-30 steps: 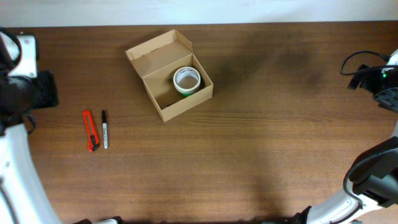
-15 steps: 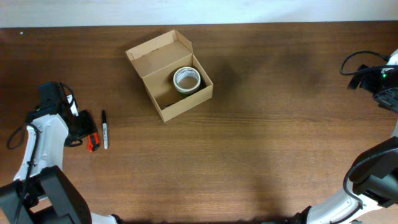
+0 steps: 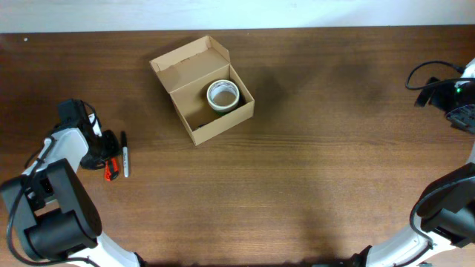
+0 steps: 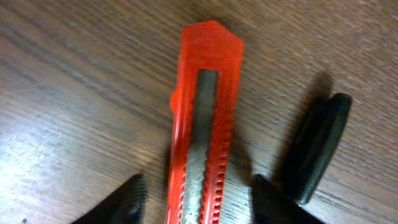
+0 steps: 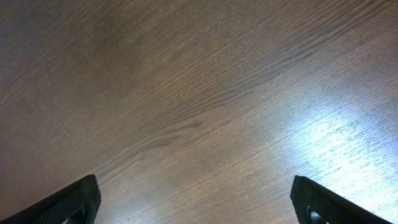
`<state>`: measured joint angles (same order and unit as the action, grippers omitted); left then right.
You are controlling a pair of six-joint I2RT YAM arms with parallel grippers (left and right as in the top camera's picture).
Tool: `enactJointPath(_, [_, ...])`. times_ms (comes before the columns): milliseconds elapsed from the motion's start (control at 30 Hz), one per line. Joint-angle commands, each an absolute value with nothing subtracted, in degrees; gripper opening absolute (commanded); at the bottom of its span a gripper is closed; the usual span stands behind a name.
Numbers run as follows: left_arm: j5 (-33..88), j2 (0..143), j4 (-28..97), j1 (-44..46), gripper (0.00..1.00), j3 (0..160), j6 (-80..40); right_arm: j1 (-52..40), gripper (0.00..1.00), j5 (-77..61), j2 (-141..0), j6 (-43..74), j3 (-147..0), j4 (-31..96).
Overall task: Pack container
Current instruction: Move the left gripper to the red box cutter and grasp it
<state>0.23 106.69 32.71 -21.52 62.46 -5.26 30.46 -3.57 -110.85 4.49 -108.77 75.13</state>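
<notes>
The container (image 3: 194,67) is an open tan cardboard box at the table's upper middle, lid flap back, with a tape roll (image 3: 223,95) inside. A red box cutter (image 4: 205,118) lies on the table at the left, partly hidden under my left arm in the overhead view (image 3: 111,172). A black marker (image 3: 125,154) lies just to its right and also shows in the left wrist view (image 4: 317,146). My left gripper (image 4: 196,202) is open, its fingers either side of the cutter, apart from it. My right gripper (image 5: 199,199) is open and empty over bare wood at the far right.
My left arm's base (image 3: 52,215) fills the lower left corner. My right arm (image 3: 449,93) and its cable sit at the right edge, with its base (image 3: 445,208) at the lower right. The table's far edge runs along the top.
My left arm has come in from the left edge and lowered over the red box cutter, now straddling it. The right arm, box and tape roll have not moved.
</notes>
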Motion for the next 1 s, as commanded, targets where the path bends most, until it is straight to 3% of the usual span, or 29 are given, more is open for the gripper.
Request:
enactJointPath(0, [2.9,108.9,32.9,-21.9,0.31,62.1,-5.9,30.8,0.99,-3.9,-110.1,4.8,-108.5,75.2])
enactJointPath(33, [2.8,108.9,33.2,-21.9,0.08,62.1,-6.0,30.8,0.99,-3.9,-110.1,4.8,-108.5,75.2])
enactJointPath(67, [2.8,108.9,33.8,-21.9,0.02,62.3,-6.5,30.8,0.99,-3.9,-110.1,4.8,-108.5,75.2])
enactJointPath(267, [3.2,108.8,47.7,-21.9,0.02,73.9,-6.8,30.8,0.99,-3.9,-110.1,4.8,-108.5,75.2])
enactJointPath(433, [4.9,108.9,61.8,-21.6,0.02,99.6,-3.1,30.8,0.99,-3.9,-110.1,4.8,-108.5,75.2])
enactJointPath(567, [11.0,108.8,64.2,-19.0,0.02,113.8,5.4,30.8,0.99,-3.9,-110.1,4.8,-108.5,75.2])
enactJointPath(767, [18.5,108.8,65.3,-5.3,0.02,126.5,29.1,30.8,0.99,-3.9,-110.1,4.8,-108.5,75.2])
enactJointPath(867, [7.4,109.9,65.5,9.5,0.03,126.8,38.2,30.8,0.99,-3.9,-110.1,4.8,-108.5,75.2])
enactJointPath(967, [0.1,113.8,66.4,16.2,0.02,126.8,39.4,30.8,0.99,-3.9,-110.1,4.8,-108.5,75.2])
